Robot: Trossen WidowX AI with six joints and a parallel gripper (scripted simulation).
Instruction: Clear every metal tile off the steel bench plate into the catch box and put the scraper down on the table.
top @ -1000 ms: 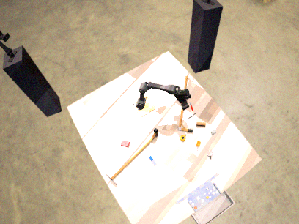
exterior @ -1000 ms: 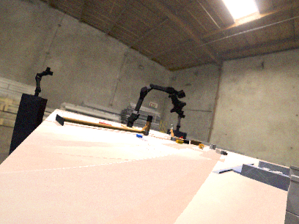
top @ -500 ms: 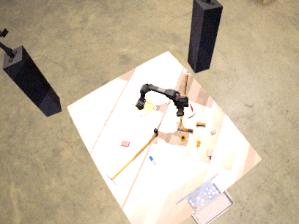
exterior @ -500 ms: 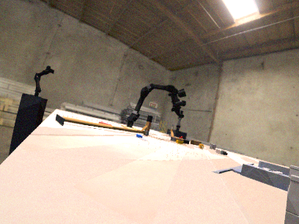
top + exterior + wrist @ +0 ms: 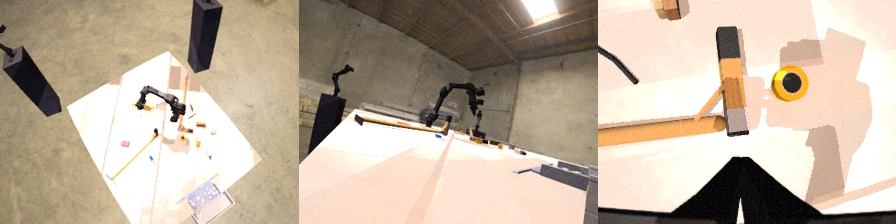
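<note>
A long wooden-handled tool with a wide flat blade, seemingly the scraper (image 5: 133, 156) (image 5: 398, 124), lies on the table, its upright grip toward the arm's base. A second long wooden tool (image 5: 185, 96) (image 5: 658, 131) lies at the right; its far end is too small to make out. Its black, orange and grey crosswise grip shows in the wrist view. My gripper (image 5: 174, 119) (image 5: 475, 113) (image 5: 740, 159) is shut and empty, above the table near that grip. The bluish steel plate (image 5: 193, 198) bears several small tiles, mostly pale, some orange. The grey catch box (image 5: 217, 209) adjoins its far side.
A yellow ring-shaped thing (image 5: 182, 137) (image 5: 790, 83) lies beside the second tool's grip. A wooden block (image 5: 201, 124), a red-and-white knife-like thing (image 5: 191, 107), a blue marker-like thing (image 5: 151, 158) and a red block (image 5: 125, 143) lie around. A bluish strip (image 5: 183, 199) runs beside the plate.
</note>
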